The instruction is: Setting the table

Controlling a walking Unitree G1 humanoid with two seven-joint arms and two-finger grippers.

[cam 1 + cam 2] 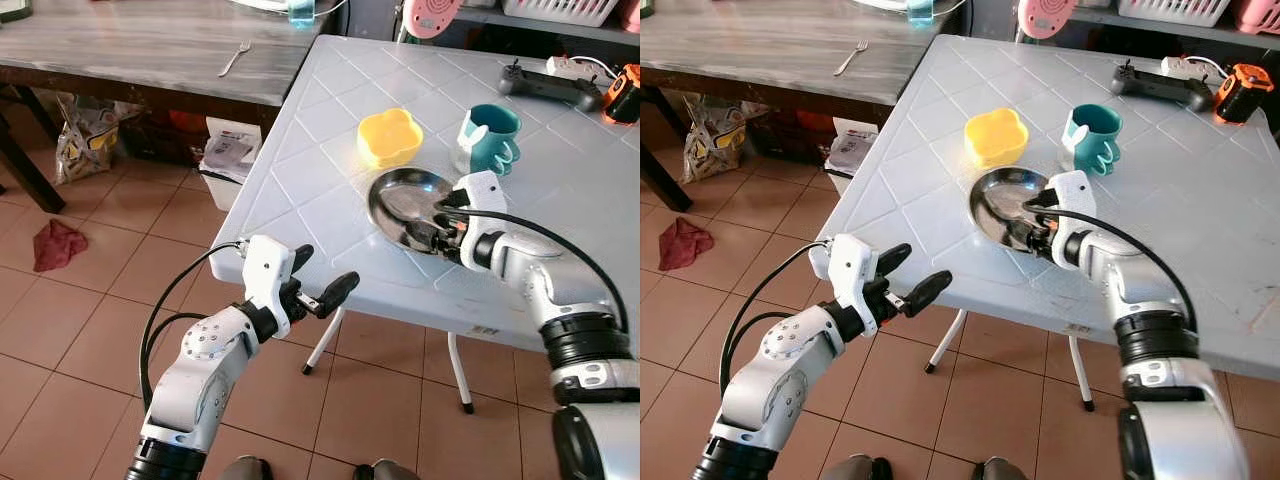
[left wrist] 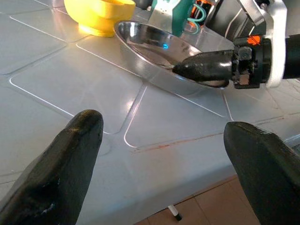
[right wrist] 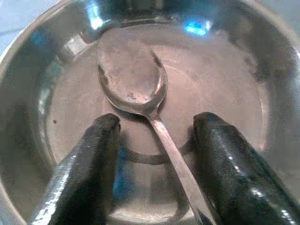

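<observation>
On the white plastic table with its moulded diamond pattern, your work sits near the front edge: a round, shallow stainless-steel plate, with a yellow flower-shaped plastic bowl just beyond it and a teal ceramic mug off to the right of that. A black handheld controller and an orange device lie close together at the far right corner, and a metal fork rests on the dark wooden table behind.

Your right pincer is the one at work, reaching over the plate's near rim; your left pincer hangs released off the table's front edge, fingers spread wide, aimed toward the plate but clearly the farther of the two.

Look to the right wrist view for what matters. A steel spoon lies inside the plate, bowl forward and handle running back toward you, passing between the two black fingers. Its long axis lines up with the pincer's own reach, so the fingers stand one on each side of the neck. They are parted and not touching the metal: released, grasping nothing.

By my reading, the right arm is placed either to close on that handle or to draw back from a spoon just set down; which, the pictures don't settle.
</observation>
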